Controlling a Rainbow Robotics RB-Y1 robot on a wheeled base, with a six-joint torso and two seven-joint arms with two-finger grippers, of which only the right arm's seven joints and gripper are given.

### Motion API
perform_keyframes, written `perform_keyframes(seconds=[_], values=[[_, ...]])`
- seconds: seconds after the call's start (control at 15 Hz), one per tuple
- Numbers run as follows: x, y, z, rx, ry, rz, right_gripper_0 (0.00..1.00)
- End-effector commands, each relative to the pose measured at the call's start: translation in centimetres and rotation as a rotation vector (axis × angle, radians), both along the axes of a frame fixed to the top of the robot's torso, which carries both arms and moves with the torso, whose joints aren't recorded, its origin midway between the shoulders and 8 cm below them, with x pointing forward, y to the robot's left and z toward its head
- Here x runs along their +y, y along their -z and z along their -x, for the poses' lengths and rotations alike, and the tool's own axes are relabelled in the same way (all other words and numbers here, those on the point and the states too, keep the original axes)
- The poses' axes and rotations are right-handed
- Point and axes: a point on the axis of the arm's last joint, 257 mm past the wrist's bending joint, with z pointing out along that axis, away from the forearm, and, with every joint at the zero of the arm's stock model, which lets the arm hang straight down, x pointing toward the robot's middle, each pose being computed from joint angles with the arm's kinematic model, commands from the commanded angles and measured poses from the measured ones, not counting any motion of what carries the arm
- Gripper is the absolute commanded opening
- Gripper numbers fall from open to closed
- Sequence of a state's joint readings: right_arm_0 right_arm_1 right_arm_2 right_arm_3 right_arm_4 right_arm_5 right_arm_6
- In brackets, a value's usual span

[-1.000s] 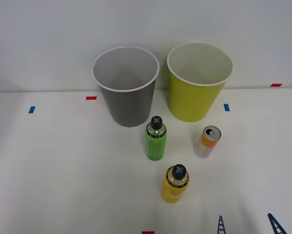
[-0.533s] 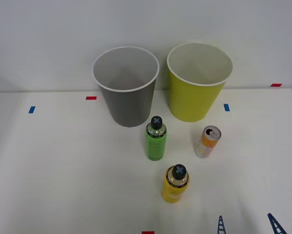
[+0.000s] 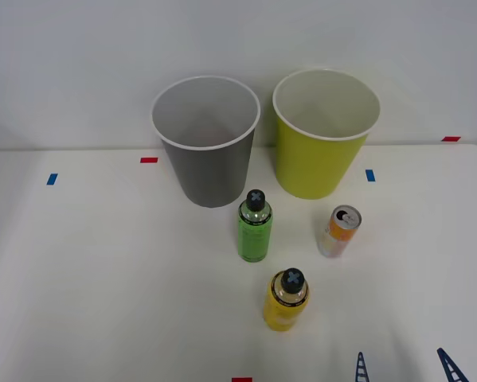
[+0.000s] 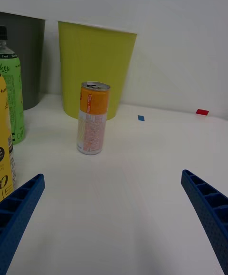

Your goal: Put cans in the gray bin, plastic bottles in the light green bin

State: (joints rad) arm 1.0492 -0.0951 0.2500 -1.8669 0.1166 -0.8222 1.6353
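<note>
Gripper (image 3: 404,368) at lower right of front view, fingers spread wide, holding nothing. Can (image 3: 338,231) upright right of centre, just below lime bin (image 3: 318,163). Risk: yellow bottle (image 3: 286,301) sits close by; a sweeping approach could topple it or tip the slim can.

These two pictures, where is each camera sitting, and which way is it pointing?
Front view: above the arms, looking forward and down at the table, both bins and three drinks; blue fingertips at the near edge.
Right wrist view: low over the table, facing the can and light green bin; right gripper open.
Shared: can, green bottle, yellow bottle, both bins.
</note>
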Motion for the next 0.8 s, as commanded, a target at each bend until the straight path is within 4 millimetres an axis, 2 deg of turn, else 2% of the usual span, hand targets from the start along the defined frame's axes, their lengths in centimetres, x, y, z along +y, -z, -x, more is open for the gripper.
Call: perform_keyframes(seconds=[0.07, 0.8], values=[[0.00, 0.00, 0.00, 0.000, 0.000, 0.000, 1.00], [0.00, 0.00, 0.00, 0.000, 0.000, 0.000, 1.00]])
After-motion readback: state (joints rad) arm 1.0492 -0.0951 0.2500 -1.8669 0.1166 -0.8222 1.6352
